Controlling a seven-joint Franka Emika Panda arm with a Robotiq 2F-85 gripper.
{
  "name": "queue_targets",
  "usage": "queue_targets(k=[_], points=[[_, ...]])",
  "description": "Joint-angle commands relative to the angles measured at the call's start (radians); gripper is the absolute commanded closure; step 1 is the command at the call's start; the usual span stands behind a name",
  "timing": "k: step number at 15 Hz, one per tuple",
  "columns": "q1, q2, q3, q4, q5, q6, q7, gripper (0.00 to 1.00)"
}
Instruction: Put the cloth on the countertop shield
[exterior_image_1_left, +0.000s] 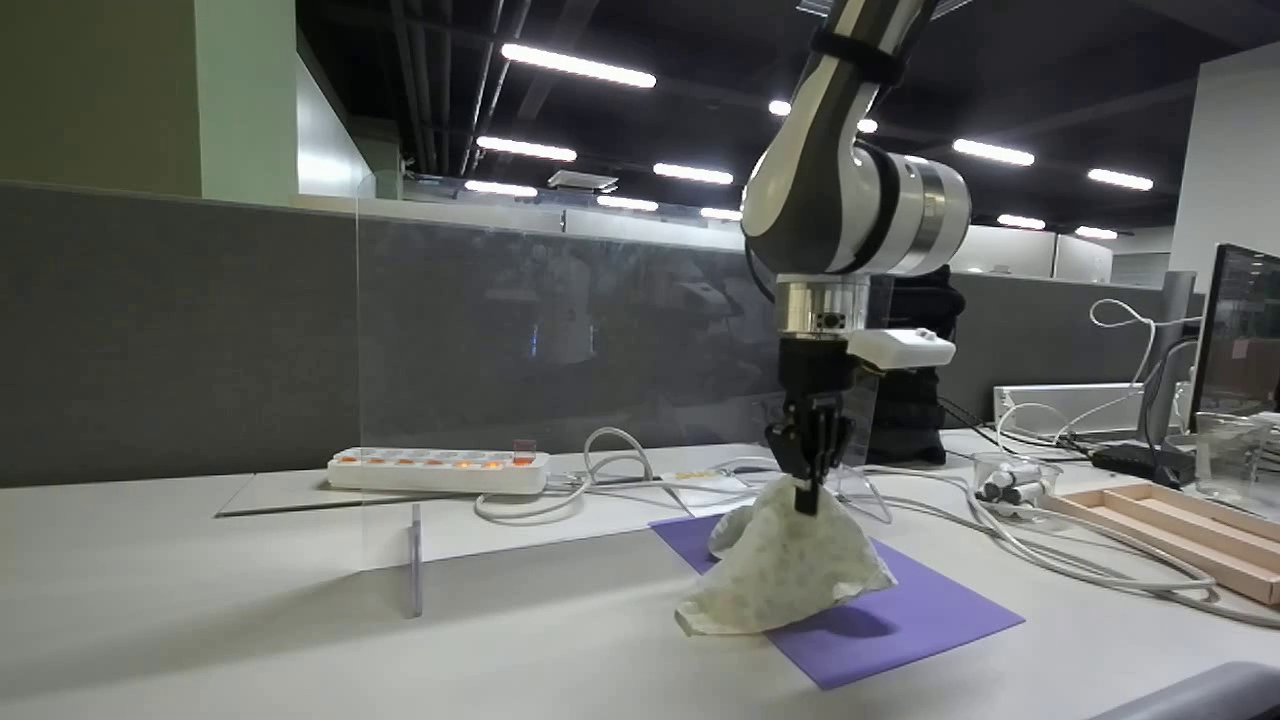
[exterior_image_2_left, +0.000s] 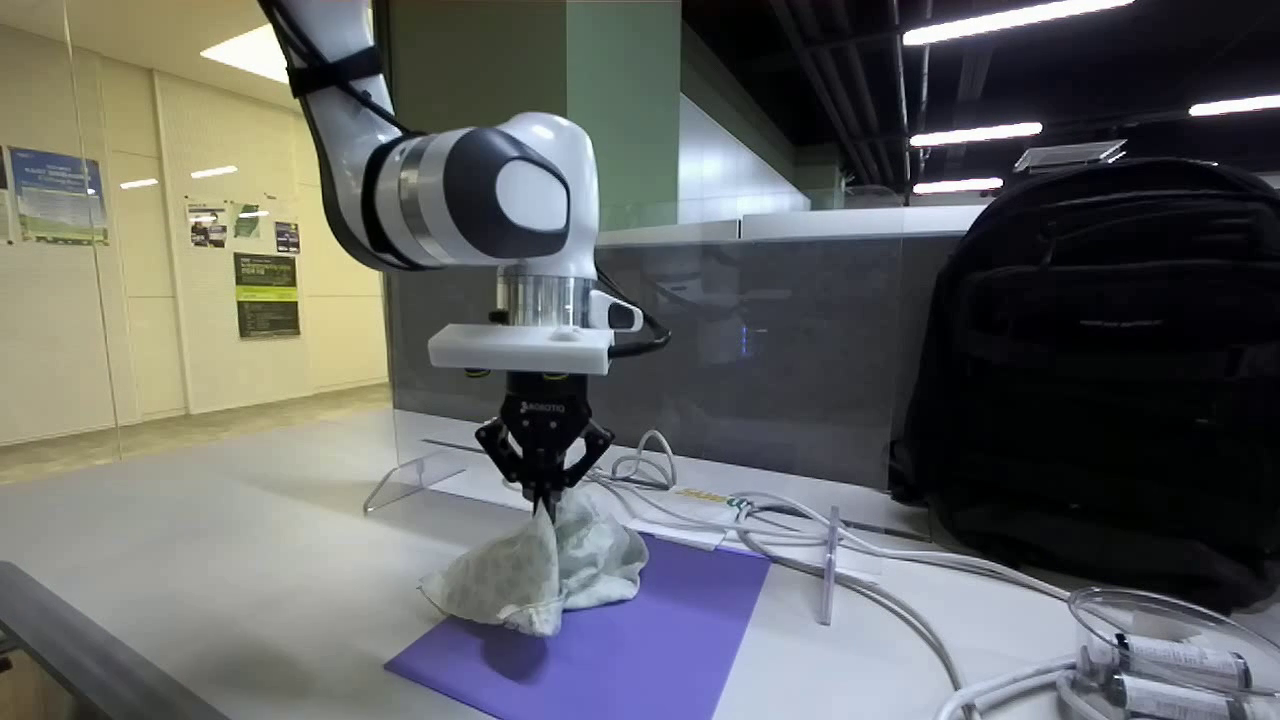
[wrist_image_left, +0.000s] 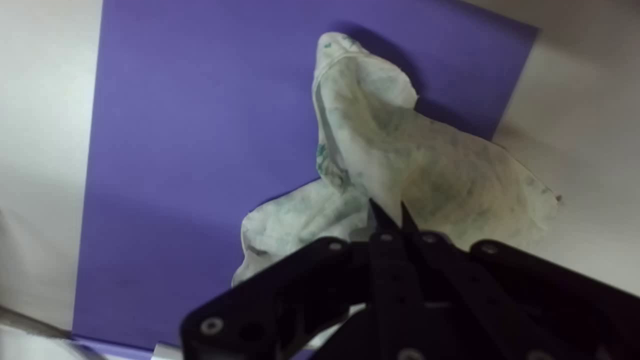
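Note:
The cream cloth (exterior_image_1_left: 785, 575) hangs in wrinkled folds over the purple mat, peaked where my gripper (exterior_image_1_left: 807, 500) pinches it from above. In an exterior view the fingertips of the gripper (exterior_image_2_left: 543, 507) meet at the cloth's (exterior_image_2_left: 505, 580) top, and a shadow lies under its lifted front corner. The wrist view shows a fold of the cloth (wrist_image_left: 460, 175) running between the narrow tips of the gripper (wrist_image_left: 387, 204). Behind the arm stands the countertop shield (exterior_image_1_left: 470, 340), a clear upright panel on small clear feet, visible in both exterior views; the arm covers part of it.
Under the cloth lies the purple mat (exterior_image_2_left: 680, 640). A white power strip (exterior_image_1_left: 440, 472) and loose cables (exterior_image_1_left: 1060, 560) run along the shield's base. A black backpack (exterior_image_2_left: 1100, 380), a clear cup of small bottles (exterior_image_1_left: 1012, 485) and a wooden tray (exterior_image_1_left: 1190, 540) stand around.

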Motion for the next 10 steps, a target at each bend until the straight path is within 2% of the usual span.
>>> queue_targets(k=[1, 6, 10], points=[[0.037, -0.153, -0.011, 0.010, -0.005, -0.129, 0.019, 1.00], [0.102, -0.367, -0.020, 0.101, -0.014, -0.379, 0.035, 1.00], [0.148, -0.449, -0.042, 0.199, 0.024, -0.567, -0.001, 1.00]])
